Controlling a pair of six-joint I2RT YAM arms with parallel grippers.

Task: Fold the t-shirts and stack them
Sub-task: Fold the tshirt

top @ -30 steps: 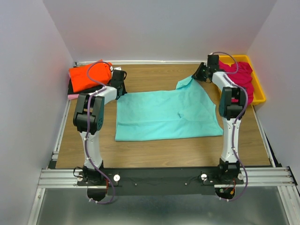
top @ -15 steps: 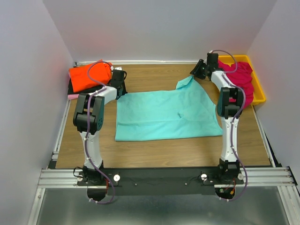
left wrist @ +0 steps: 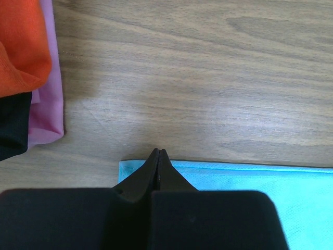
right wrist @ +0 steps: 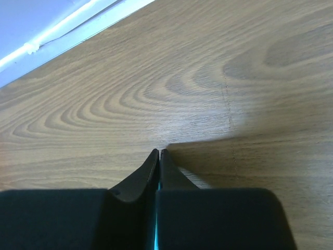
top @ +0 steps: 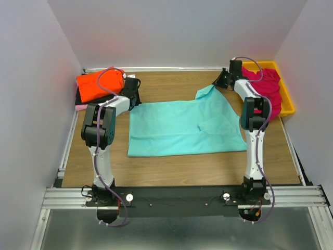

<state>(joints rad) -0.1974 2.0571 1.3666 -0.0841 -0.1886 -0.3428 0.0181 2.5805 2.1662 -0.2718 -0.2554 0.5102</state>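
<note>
Note yellow tray (top: 289, 104) at 2 o'clock, orange-topped stack (top: 93, 86) at 10 o'clock; turquoise t-shirt (top: 182, 125) lies flat mid-table, right gripper (top: 219, 82) pinching its far sleeve, left gripper (left wrist: 157, 151) closed tight over its 10 o'clock corner.

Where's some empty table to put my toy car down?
Best spot: the bare wood strip between the turquoise t-shirt and the black rail at the near edge. Another strip lies behind the shirt, along the back wall. Crowded: the orange-red shirt pile far left, and the yellow tray full of magenta cloth far right.
</note>
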